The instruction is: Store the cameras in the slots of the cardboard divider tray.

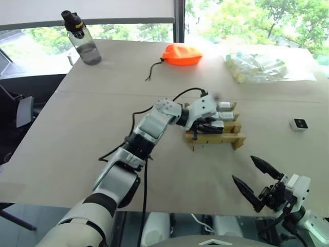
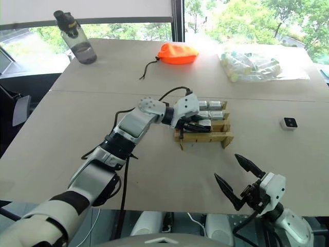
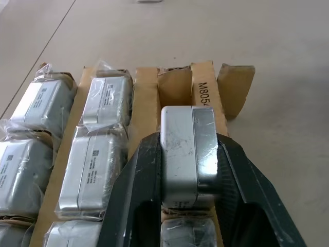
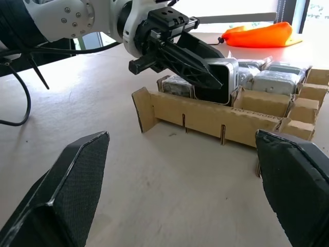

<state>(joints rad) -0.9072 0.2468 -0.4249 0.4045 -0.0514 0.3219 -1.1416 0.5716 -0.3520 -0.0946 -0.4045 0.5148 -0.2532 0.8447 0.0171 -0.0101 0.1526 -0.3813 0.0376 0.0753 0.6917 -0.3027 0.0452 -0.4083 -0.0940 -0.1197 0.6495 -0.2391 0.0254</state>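
One camera (image 3: pixel 185 154) sits clamped in our left gripper (image 3: pixel 186 170), over the cardboard divider tray (image 1: pixel 216 139)'s near row. We should square it above its slot, then lower straight. Right gripper (image 2: pixel 240 180) hangs spread, empty.

Beige table (image 1: pixel 92 128); tray (image 1: pixel 216 139), bottle (image 1: pixel 82 38), orange pouch (image 1: pixel 181 54), bag (image 1: pixel 259 68), loose camera (image 1: pixel 298 124)

Head pair looks down over the table (image 1: pixel 77 128) from above; left wrist hangs right over the cardboard divider tray (image 3: pixel 146 92) — right wrist sits low, near, facing its side — all share it.
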